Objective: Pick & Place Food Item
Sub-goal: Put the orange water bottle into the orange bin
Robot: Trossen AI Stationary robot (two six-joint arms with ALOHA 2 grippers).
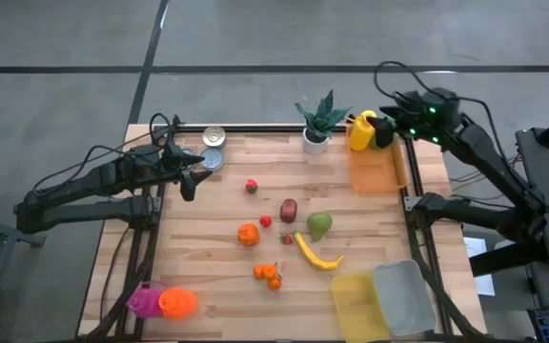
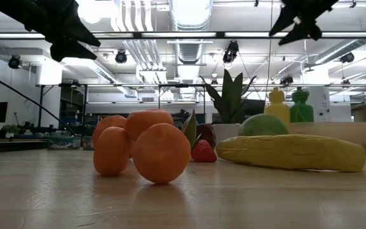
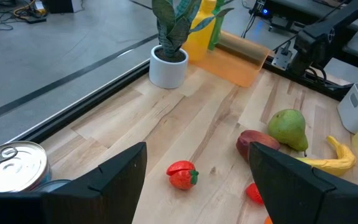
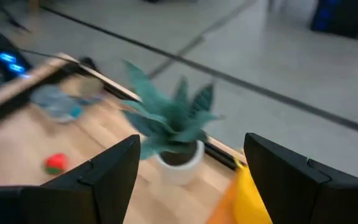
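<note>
Left gripper open; bins hold nothing.

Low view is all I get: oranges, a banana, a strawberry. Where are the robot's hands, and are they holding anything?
Observer: From above, the left hand hovers beside three tin cans at the back left of the table. It is open and empty.
Visitor: And the other one?
Observer: The right hand is at the back right, next to a yellow bottle, also open and empty.
Visitor: Where might the food go?
Observer: Possibly into a yellow bin or a clear bin. They sit side by side at the front right, outside your view.
</note>
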